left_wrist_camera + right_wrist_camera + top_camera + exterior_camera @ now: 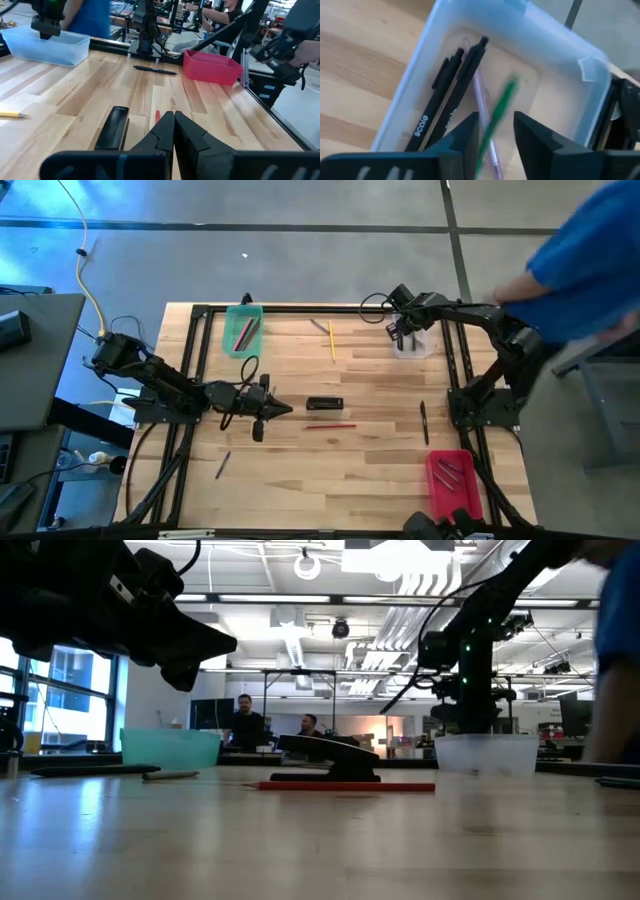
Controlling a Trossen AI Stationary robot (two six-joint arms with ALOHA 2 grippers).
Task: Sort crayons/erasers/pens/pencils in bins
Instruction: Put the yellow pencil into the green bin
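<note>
My right gripper [495, 135] hangs open over the clear bin [412, 343] at the table's far right, fingers pointing down into it. A blurred green stick [502, 102], thinner than the gap, shows between the fingers. In the bin lie two black pens [455, 85] and a pinkish pen [482, 100]. My left gripper [285, 409] is shut and level above the table at centre left, with nothing in it. Just ahead of it lie a black block [324, 403] and a red pencil [330, 426]. The green bin [243, 330] stands at the far left, the red bin [452, 480] near right.
A yellow pencil [332, 340] and a grey stick [318, 326] lie between the two far bins. A black pen [424, 422] lies right of centre, a grey one [222, 465] near left. A person in blue [590, 260] stands beyond the table's far right corner.
</note>
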